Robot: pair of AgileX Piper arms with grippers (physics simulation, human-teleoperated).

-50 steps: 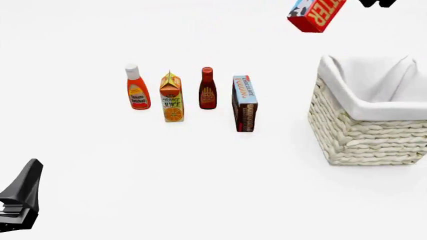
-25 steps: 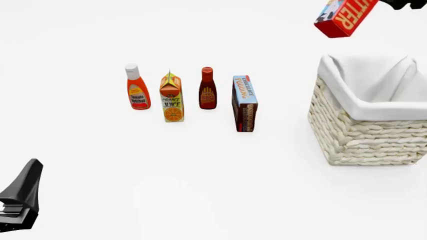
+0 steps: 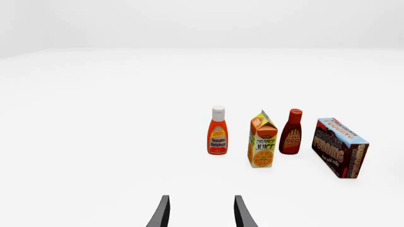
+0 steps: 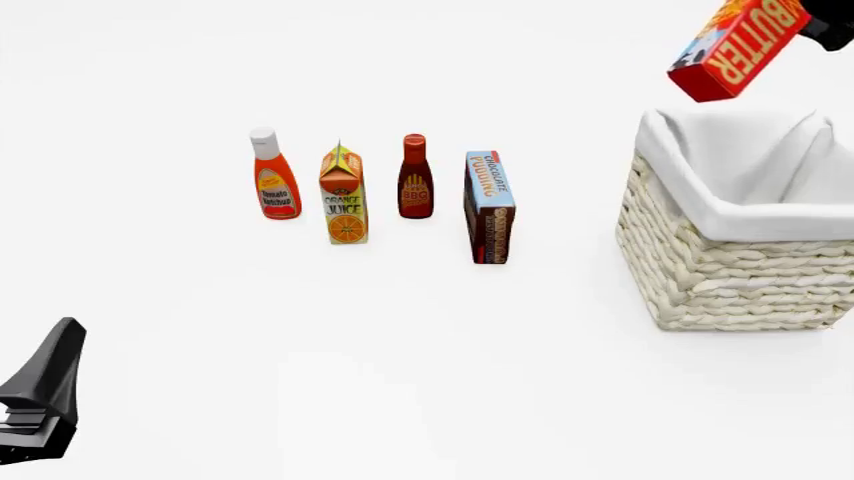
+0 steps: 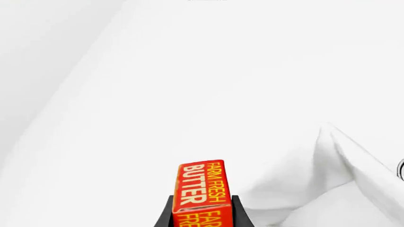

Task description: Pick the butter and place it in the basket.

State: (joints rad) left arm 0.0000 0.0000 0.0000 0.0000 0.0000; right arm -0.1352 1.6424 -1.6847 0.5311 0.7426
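Note:
The butter, a red and orange box with a cow picture on blue, hangs tilted in the air above the far left rim of the basket. My right gripper is shut on it at the frame's top right edge. In the right wrist view the butter sits between the two dark fingers, with the basket's white cloth liner below it. My left gripper is open and empty, low at the near left of the table.
A ketchup bottle, an orange juice carton, a BBQ sauce bottle and a chocolate pudding box stand in a row left of the basket. They also show in the left wrist view.
My right gripper has carried the butter to the right and slightly down, from beyond the basket's left side to over its far left rim. The left arm has not moved.

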